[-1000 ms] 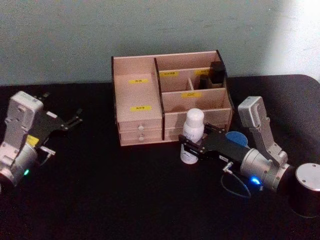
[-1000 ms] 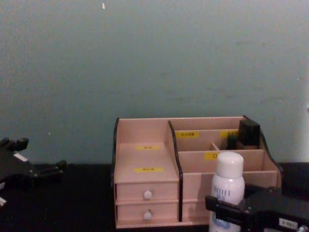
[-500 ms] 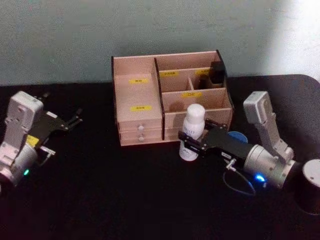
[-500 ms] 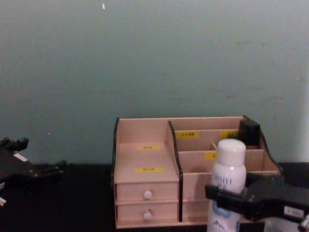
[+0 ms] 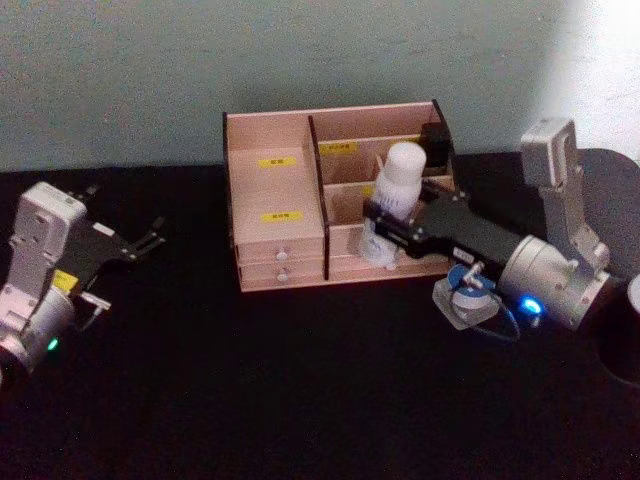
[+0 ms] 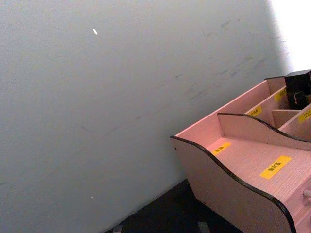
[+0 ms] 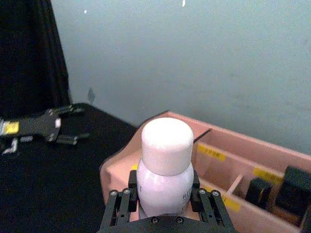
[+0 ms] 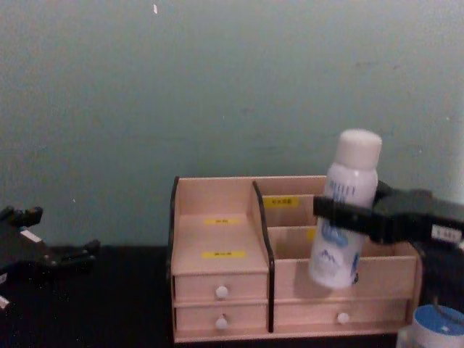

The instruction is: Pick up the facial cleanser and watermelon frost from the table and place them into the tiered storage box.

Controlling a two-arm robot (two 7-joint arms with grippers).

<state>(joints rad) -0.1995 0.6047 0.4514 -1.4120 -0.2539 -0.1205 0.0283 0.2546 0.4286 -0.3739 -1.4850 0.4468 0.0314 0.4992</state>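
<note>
Found a plain blue-green wall behind the work area, spanning the full width. Noted faint scuffs and hairline marks on its paint, and a small white speck high up. Recorded a bright, washed-out patch of light at the wall's right end. Below, found a matt black surface meeting the wall at its far edge. Noted a dark vertical panel adjoining the wall in the right wrist view; material not determinable.

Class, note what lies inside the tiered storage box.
In the tiered storage box, black items sit in the back right compartment. The bottle in the right tool covers part of the front section; shut drawers hide their contents.
</note>
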